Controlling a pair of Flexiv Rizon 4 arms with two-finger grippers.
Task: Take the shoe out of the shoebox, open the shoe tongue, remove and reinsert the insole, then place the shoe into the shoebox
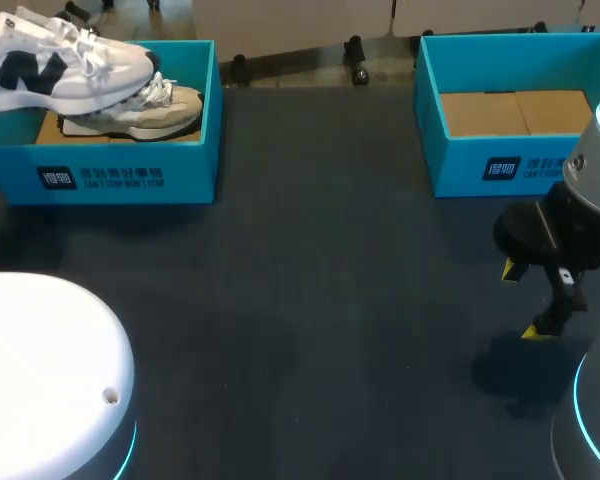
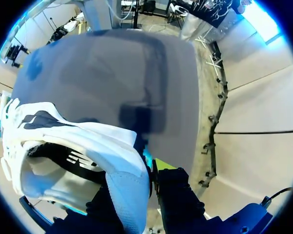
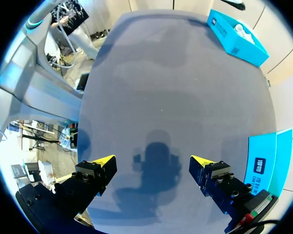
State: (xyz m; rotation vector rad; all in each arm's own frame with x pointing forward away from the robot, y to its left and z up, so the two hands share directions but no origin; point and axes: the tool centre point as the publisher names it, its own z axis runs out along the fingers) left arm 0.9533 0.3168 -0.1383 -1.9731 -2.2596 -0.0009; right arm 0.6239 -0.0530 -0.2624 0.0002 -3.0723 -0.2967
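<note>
A white sneaker [image 1: 60,65] with a navy side mark hangs over the left end of the teal shoebox [image 1: 130,175] at the table's far left. In the left wrist view my left gripper [image 2: 149,170] is shut on the heel collar of this white sneaker [image 2: 73,136], one finger inside and one outside. The gripper itself is out of the head view. A second, beige sneaker [image 1: 150,110] lies inside the box. My right gripper [image 1: 530,300] hovers open over the table at the right, its fingers [image 3: 105,160] wide apart with nothing between them.
A second teal box [image 1: 520,110] with a bare cardboard floor stands at the far right, just behind my right gripper. My left arm's white base [image 1: 40,370] fills the near left corner. Dark tabletop [image 1: 320,260] lies between the boxes.
</note>
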